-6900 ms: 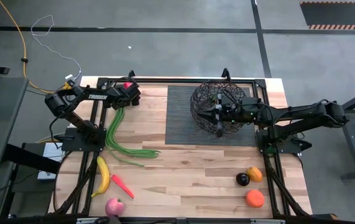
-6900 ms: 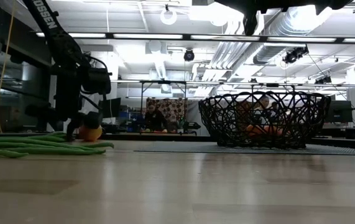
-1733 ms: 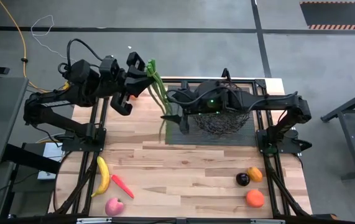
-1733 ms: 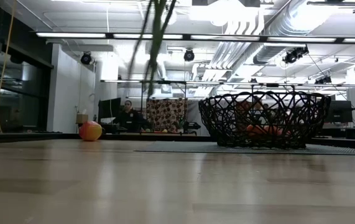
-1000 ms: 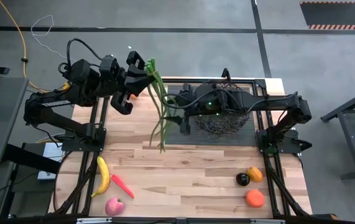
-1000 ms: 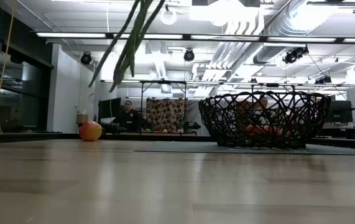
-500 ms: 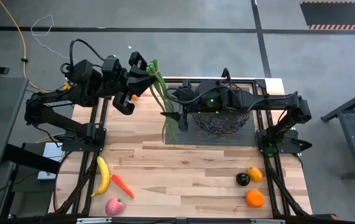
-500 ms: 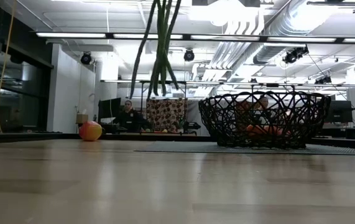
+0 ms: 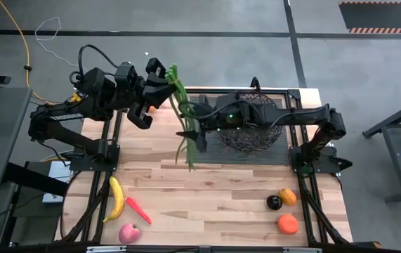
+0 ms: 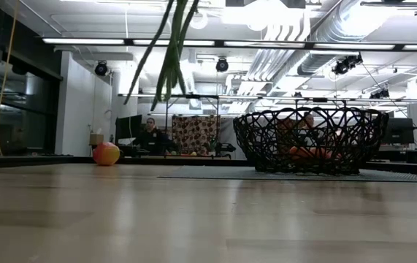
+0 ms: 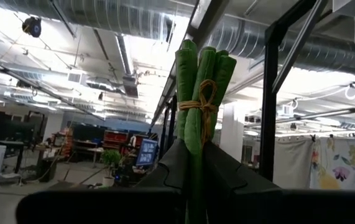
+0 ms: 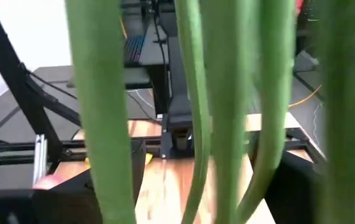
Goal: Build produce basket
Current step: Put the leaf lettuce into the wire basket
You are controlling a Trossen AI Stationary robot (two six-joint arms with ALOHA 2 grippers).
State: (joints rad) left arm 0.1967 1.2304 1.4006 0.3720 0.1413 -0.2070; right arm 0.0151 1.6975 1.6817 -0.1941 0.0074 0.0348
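Swung again since half a second before: green beans (image 9: 184,119), clenched by left pincer (image 9: 163,79). Right pincer (image 9: 199,138) parted beside them, grasping nothing. Best waited out before closing mid-bunch, then carried to basket (image 9: 256,126).

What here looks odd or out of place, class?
The beans are not on the table: the left gripper, shut on their tied end, dangles them in mid-air beside the basket. The right gripper waits, open, at the hanging strands.

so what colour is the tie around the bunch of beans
Yellowish-tan, a thin tie knotted around the green beans near their end; it shows best in the left wrist view.
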